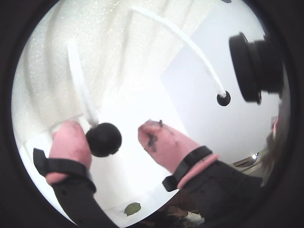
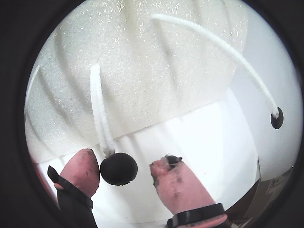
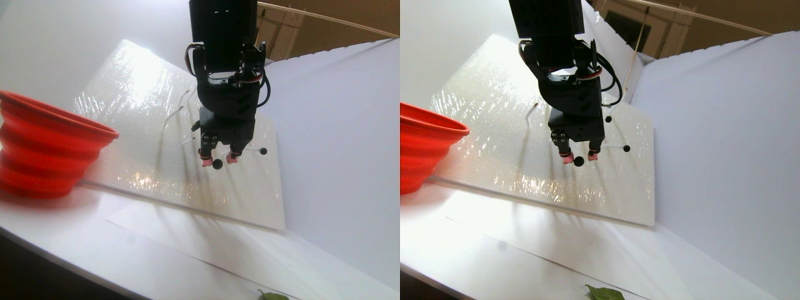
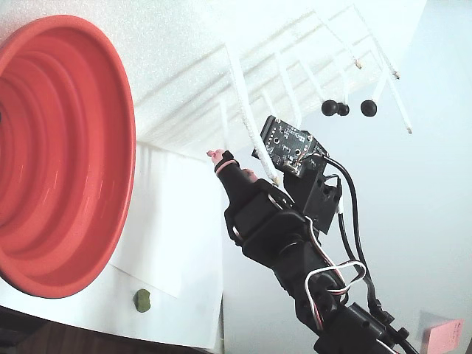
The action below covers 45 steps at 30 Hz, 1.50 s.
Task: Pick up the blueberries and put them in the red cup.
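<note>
in both wrist views the gripper [image 1: 111,137] is seen spread open, its pink-tipped fingers [image 2: 83,168] set on either side of a blueberry [image 1: 103,139] that hangs at the end of a white stalk [image 1: 80,83]; the berry is touched by the left finger, or nearly so, while a clear gap is left to the right one. a second blueberry [image 1: 223,98] is seen on another stalk to the right, and three more blueberries [image 4: 344,108] are shown hanging in the fixed view. the red cup [image 4: 51,147] is placed well apart from the gripper, at the left of the stereo pair view, and a small green lump [image 4: 142,300] is seen on the white surface below it in the fixed view.
</note>
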Motion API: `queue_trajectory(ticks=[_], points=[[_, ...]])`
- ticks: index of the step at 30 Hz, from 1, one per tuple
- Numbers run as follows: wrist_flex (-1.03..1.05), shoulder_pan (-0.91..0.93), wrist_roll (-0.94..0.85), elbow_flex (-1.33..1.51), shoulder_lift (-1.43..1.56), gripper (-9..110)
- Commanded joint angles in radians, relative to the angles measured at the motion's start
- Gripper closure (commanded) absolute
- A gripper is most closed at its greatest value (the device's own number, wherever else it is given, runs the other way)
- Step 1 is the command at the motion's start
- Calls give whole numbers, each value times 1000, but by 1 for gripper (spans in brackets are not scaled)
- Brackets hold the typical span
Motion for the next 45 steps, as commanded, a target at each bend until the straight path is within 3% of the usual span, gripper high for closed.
queue_trajectory(ticks=[1,45], points=[[-38,15,2,-77,20,79],[-66,0,31,-89,3,86]])
